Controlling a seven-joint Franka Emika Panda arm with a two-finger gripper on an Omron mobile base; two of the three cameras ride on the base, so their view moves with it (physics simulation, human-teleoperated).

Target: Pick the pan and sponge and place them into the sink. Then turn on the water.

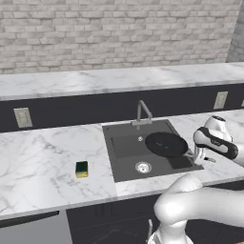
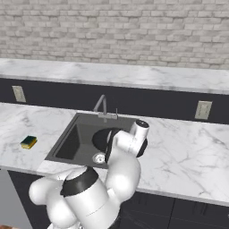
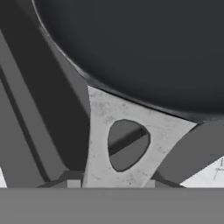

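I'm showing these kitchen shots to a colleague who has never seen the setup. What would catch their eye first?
Likely the black pan, held over the right half of the dark sink with the gripper at its handle, seen close up from the hand camera. Next, the small green and yellow sponge, alone on the marble counter left of the sink. The faucet stands at the sink's back edge.

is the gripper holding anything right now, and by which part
The pan, by its handle; it is over the sink. The jaws themselves are visible.
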